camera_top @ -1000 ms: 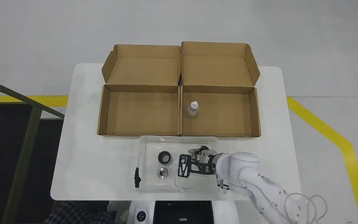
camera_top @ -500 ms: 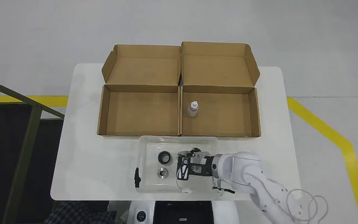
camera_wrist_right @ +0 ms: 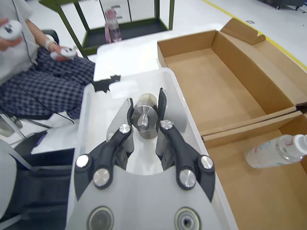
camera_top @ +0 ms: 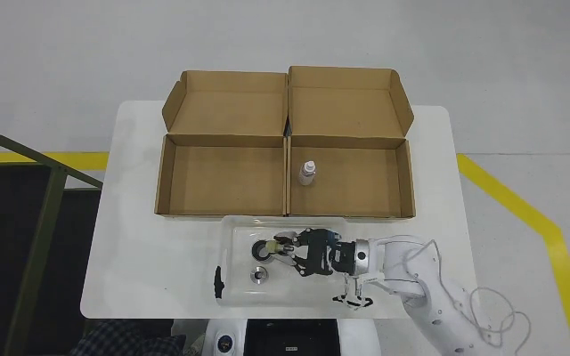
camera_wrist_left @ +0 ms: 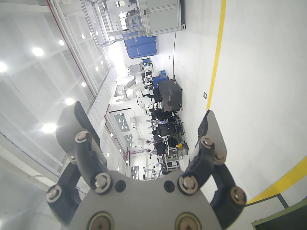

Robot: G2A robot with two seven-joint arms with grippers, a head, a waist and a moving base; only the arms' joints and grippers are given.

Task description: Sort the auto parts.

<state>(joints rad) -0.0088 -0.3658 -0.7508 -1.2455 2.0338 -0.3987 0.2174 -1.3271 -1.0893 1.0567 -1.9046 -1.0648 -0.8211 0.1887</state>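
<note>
right wrist view: the right pincer point(camera_wrist_right: 145, 101) is closed on a threaded metal part point(camera_wrist_right: 144, 118), one finger on each side of its smooth cylindrical body, with the threaded stud pointing back toward the wrist. the part is held above the clear plastic bin point(camera_wrist_right: 180, 89); it is lifted off the bin floor.

top view: the bin stands on the counter point(camera_top: 134, 222), just in front of two open cardboard boxes. a plastic bottle point(camera_top: 307, 171) stands in the right cardboard box point(camera_top: 356, 182), near the wall it shares with the left cardboard box point(camera_top: 223, 182). a black ring point(camera_top: 264, 248) and a metal disc point(camera_top: 257, 275) lie in the bin, close to the pincer tips.

left wrist view: the left pincer point(camera_wrist_left: 142, 111) is spread wide, holds nothing and points away from the counter.

handling judgement:
- the part appears to be solid metal, so rigid and probably heavy for its size.
- the polished body is likely slippery, so firm clamping pressure is advisable.
- take hold across the cylinder body, not on the stud, where the threads give poor seating.
- keep the grip near mid-length to limit tilting during the lift.
- clear the bin wall before carrying the part toward a box.
</note>
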